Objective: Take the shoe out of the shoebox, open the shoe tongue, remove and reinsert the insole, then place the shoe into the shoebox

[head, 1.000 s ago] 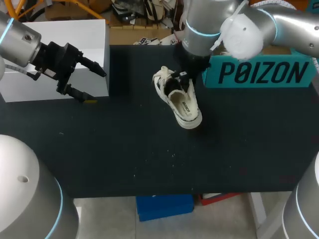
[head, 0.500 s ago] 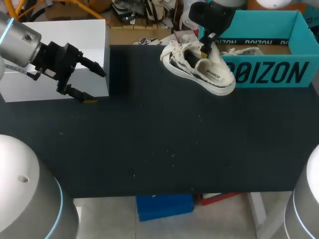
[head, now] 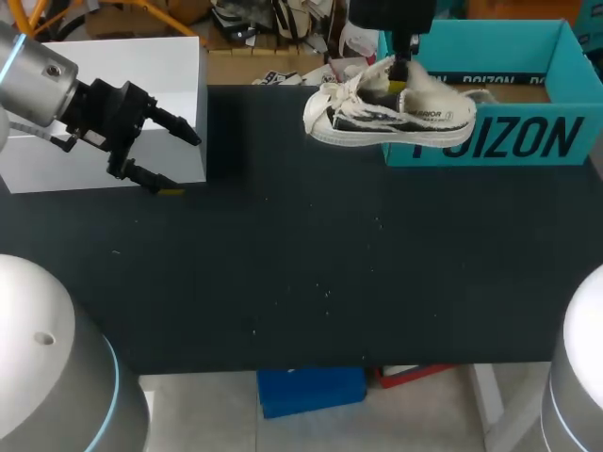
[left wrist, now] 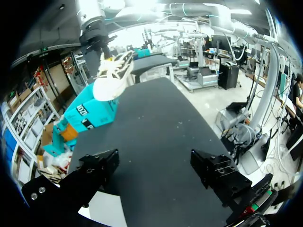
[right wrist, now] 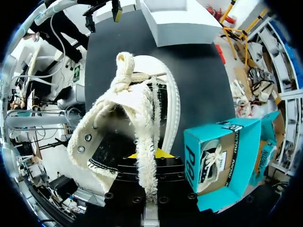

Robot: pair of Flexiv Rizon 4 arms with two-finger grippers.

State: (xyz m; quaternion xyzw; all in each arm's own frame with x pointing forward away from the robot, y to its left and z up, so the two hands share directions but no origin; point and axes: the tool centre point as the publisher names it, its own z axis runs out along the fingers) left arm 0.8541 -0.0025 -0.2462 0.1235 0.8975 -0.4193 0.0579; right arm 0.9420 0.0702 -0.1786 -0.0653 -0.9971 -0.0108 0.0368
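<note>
The shoe [head: 391,118] hangs above the desk [head: 283,264], roughly level. Its heel overlaps the teal shoebox [head: 509,141] and its toe points toward my left. My right end effector [head: 400,83] is clamped on its upper by the opening, which I judge keeps the sole down for lowering in. My left end effector [head: 177,160] sits with fingers apart beside the white box [head: 113,66], well clear.

The shoe [head: 377,121] was cream with black patches, the shoebox [head: 528,139] teal with black lettering, the bench [head: 330,264] black.
</note>
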